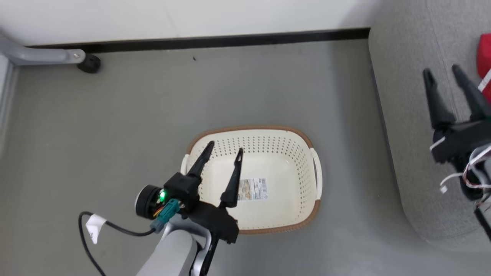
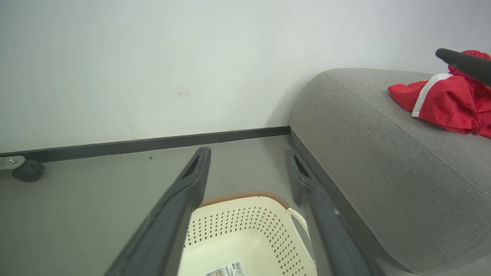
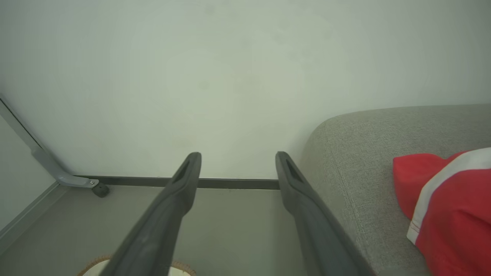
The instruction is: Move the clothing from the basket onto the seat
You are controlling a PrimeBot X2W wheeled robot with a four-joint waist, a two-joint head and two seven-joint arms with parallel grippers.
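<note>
On the seat (image 2: 376, 145), far right: red clothing (image 2: 445, 101) lies | basket (image 1: 249, 128) on floor (image 1: 115, 134), left, empty | left gripper (image 1: 225, 147) over basket, fingers apart, bare | right gripper (image 1: 442, 71) over seat, fingers apart | transfer looks done

Our left hand (image 1: 225, 147): black fingers (image 1: 232, 180), green LED (image 1: 162, 196), teal connector (image 1: 165, 214), white-tagged black cable (image 1: 115, 228), pale-grey forearm (image 1: 172, 253); right hand (image 1: 441, 69): black, loose red-white wires (image 1: 475, 156).
</note>
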